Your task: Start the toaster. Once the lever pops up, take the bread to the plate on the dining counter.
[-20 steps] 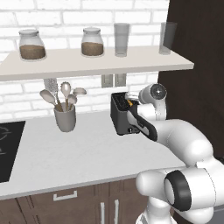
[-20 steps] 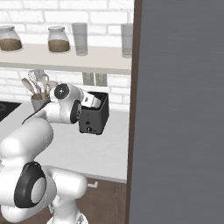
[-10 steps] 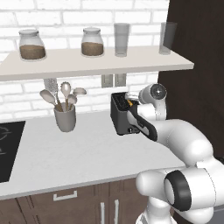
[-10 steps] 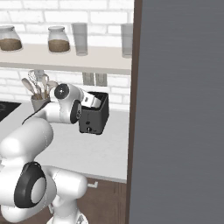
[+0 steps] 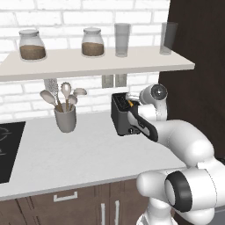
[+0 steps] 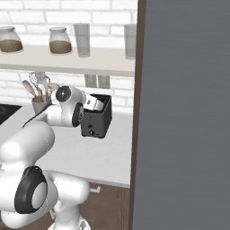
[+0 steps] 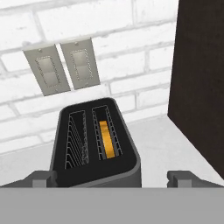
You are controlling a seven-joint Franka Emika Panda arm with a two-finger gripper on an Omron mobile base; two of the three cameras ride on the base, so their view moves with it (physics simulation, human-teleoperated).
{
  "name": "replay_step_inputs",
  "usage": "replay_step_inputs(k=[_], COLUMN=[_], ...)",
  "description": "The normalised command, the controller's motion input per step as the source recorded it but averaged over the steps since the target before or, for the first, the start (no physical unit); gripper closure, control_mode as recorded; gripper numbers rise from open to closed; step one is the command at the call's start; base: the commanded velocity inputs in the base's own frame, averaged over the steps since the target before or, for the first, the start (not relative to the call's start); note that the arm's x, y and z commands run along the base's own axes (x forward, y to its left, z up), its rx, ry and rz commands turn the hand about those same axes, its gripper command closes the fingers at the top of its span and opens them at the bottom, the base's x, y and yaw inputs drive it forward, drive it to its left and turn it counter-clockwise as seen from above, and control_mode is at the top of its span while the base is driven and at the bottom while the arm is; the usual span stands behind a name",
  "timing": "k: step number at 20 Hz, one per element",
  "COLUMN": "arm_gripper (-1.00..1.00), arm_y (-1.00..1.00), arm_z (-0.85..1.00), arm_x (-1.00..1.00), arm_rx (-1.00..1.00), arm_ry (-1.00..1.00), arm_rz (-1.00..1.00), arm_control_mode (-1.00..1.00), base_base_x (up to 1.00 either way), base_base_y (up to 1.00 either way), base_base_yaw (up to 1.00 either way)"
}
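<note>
Grey worktop holds the toaster (image 5: 124, 117); hand view reveals the bread (image 7: 106, 139) in its slot, gripper (image 7: 113, 177) spread wide

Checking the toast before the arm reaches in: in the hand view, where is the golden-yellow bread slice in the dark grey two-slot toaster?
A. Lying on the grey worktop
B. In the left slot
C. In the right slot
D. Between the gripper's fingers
C: the golden-yellow bread slice sits down inside the right slot of the dark grey toaster; the left slot shows bare wire guides.
</note>
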Motion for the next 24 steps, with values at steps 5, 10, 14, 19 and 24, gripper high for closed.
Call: replay_step_inputs(k=[5, 10, 14, 19, 24], arm_gripper=[-1.0, -1.0, -1.0, -1.0, -1.0], arm_y=[0.0, 0.0, 0.0, 0.0, 0.0], arm_z=[0.0, 0.0, 0.0, 0.0, 0.0], arm_x=[0.0, 0.0, 0.0, 0.0, 0.0], arm_rx=[0.0, 0.0, 0.0, 0.0, 0.0], arm_ry=[0.0, 0.0, 0.0, 0.0, 0.0], arm_rz=[0.0, 0.0, 0.0, 0.0, 0.0], arm_control_mode=[-1.0, -1.0, -1.0, -1.0, -1.0], base_base_x=[0.0, 0.0, 0.0, 0.0, 0.0], base_base_y=[0.0, 0.0, 0.0, 0.0, 0.0], base_base_yaw=[0.0, 0.0, 0.0, 0.0, 0.0])
